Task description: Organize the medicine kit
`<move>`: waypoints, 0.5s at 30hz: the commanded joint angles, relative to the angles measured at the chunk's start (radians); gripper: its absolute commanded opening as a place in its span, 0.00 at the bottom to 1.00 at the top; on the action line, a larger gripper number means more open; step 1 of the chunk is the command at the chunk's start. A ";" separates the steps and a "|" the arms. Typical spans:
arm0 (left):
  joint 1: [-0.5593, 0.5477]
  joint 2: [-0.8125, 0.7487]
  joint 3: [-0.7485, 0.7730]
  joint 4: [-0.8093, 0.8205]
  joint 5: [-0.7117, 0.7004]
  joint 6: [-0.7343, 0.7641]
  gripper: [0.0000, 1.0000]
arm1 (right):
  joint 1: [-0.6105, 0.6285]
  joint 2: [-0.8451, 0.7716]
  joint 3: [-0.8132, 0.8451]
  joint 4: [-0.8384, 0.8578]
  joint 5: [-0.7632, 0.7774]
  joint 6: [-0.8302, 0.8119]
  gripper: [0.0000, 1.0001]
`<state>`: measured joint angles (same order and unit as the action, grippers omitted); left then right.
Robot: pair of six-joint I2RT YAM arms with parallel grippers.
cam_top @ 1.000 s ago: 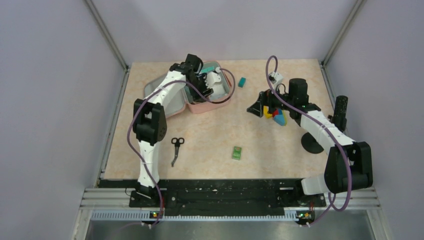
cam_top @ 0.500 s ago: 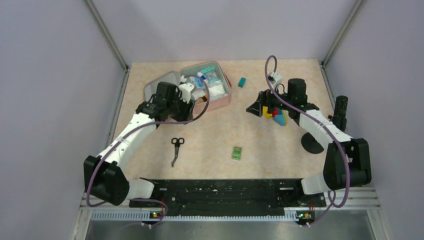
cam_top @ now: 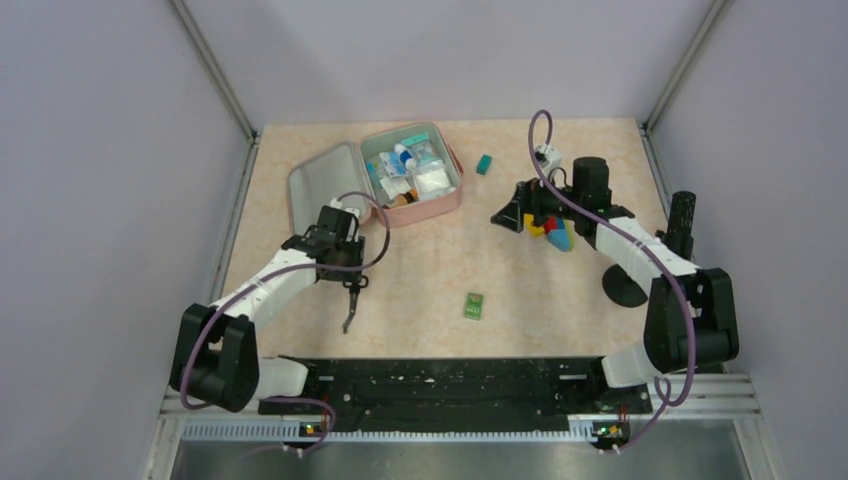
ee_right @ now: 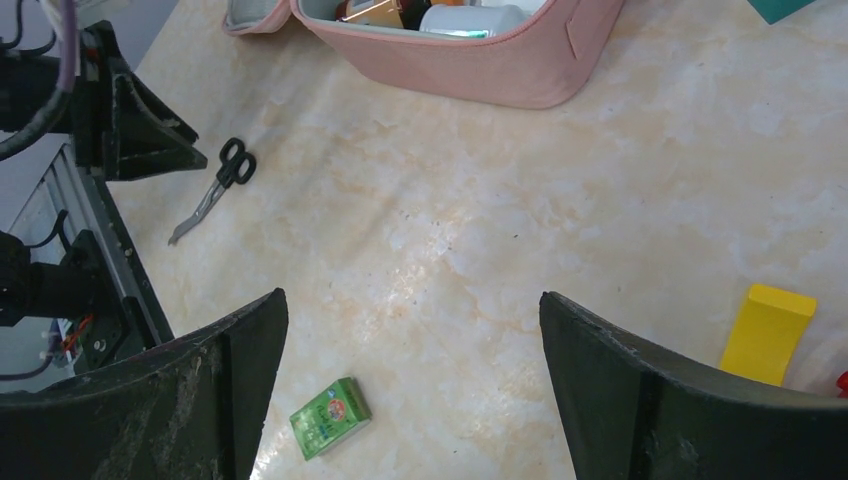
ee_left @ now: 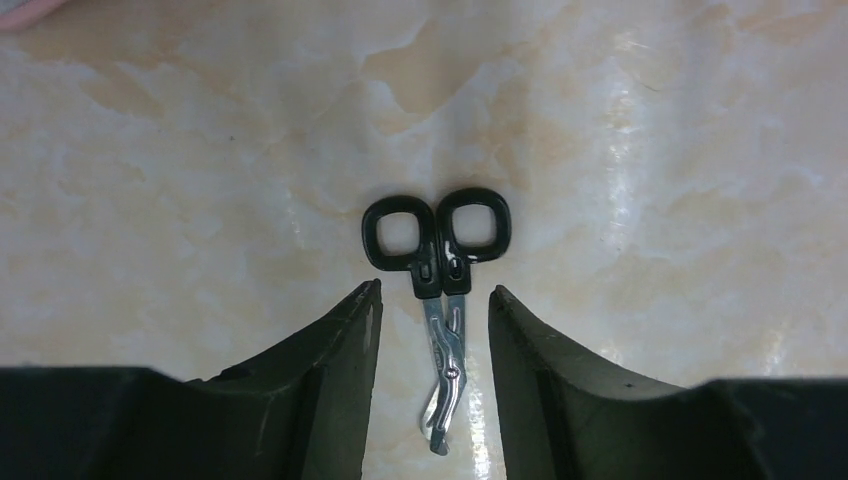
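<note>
Left fingers (ee_left: 330, 380) spread, scissors (ee_left: 445, 275) between them; open kit (cam_top: 325, 185) just beyond. Right fingers (ee_right: 220, 400) spread, kit far ahead across open tabletop (ee_right: 520, 230)

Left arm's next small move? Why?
Probably lower the left gripper straight down and close on the scissors: its open fingers straddle the shank just past the handles, and the scissors lie flat, outside the open medicine kit.
</note>
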<state>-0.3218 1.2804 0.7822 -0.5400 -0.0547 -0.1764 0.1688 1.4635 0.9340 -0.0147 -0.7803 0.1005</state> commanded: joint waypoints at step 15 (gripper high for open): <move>-0.100 0.441 0.205 -0.023 0.126 0.063 0.17 | 0.000 -0.026 0.043 0.016 -0.007 -0.038 0.94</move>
<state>-0.3538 1.6386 0.9516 -0.5751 -0.0170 -0.1787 0.1688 1.4635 0.9367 -0.0154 -0.7795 0.0940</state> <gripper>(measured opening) 0.207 0.940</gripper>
